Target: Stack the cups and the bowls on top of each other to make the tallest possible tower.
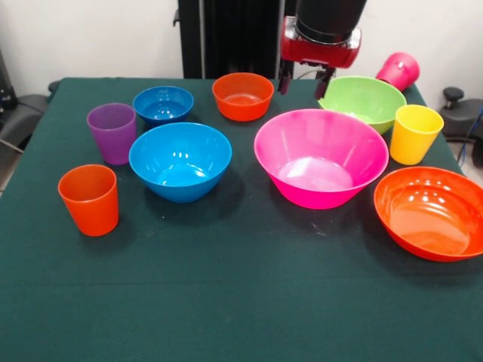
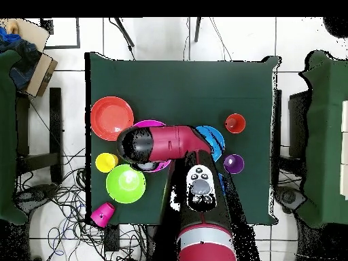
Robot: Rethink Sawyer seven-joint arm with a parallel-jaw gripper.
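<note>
Front view, pincer (image 1: 304,81) open and empty above pink bowl (image 1: 321,157), lime bowl (image 1: 364,101) beside, magenta cup (image 1: 398,71) tipped over.

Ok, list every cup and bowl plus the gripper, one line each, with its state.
gripper: open, empty, above the table's far side
pink bowl: upright, empty
large orange bowl: upright, empty
medium blue bowl: upright, empty
green bowl: upright, empty
small blue bowl: upright, empty
small orange bowl: upright, empty
orange cup: upright
purple cup: upright
yellow cup: upright
magenta cup: tipped over
</note>
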